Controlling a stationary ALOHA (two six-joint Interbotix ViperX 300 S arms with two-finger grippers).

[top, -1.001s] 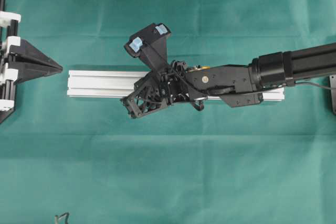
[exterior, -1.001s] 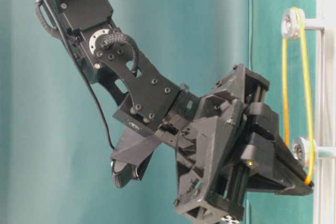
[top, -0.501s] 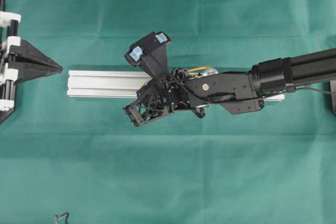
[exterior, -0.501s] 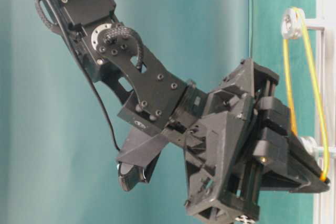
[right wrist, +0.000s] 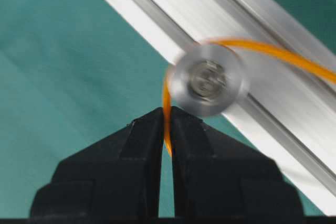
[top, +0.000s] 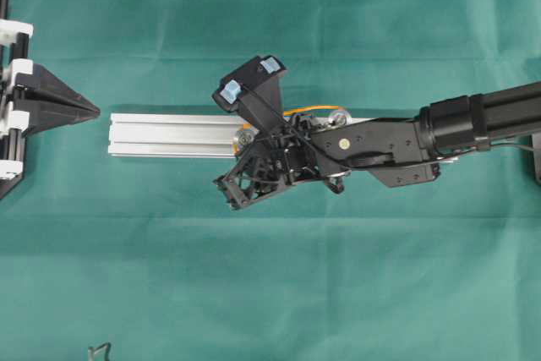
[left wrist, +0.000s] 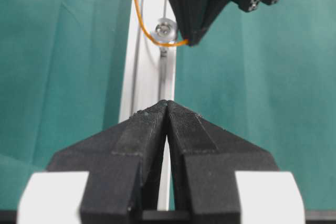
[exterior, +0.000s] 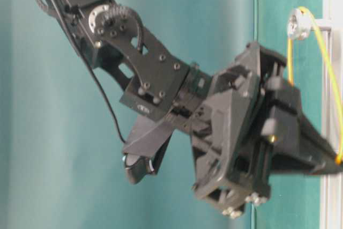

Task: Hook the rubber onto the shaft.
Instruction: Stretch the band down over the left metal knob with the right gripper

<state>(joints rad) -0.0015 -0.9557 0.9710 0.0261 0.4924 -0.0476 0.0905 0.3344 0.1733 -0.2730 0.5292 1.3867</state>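
Near shaft (right wrist: 209, 80) motion-blurred, rail (top: 169, 135) partly hidden under right arm (top: 397, 137)

The rubber band (right wrist: 166, 109) is orange-yellow. The grooved aluminium rail (top: 169, 135) is silver, as is the round shaft (right wrist: 208, 80). The right gripper (right wrist: 166, 124) is black. The tablecloth (top: 270, 276) is plain teal-green.

brushed silver metal rail (top: 169, 134), matt green cloth (top: 338, 276), matt black plastic tool (right wrist: 167, 129).

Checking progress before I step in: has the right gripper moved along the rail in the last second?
Yes. In the overhead view the right gripper, shut on the rubber, has shifted rightward along the silver rail, away from its left end.
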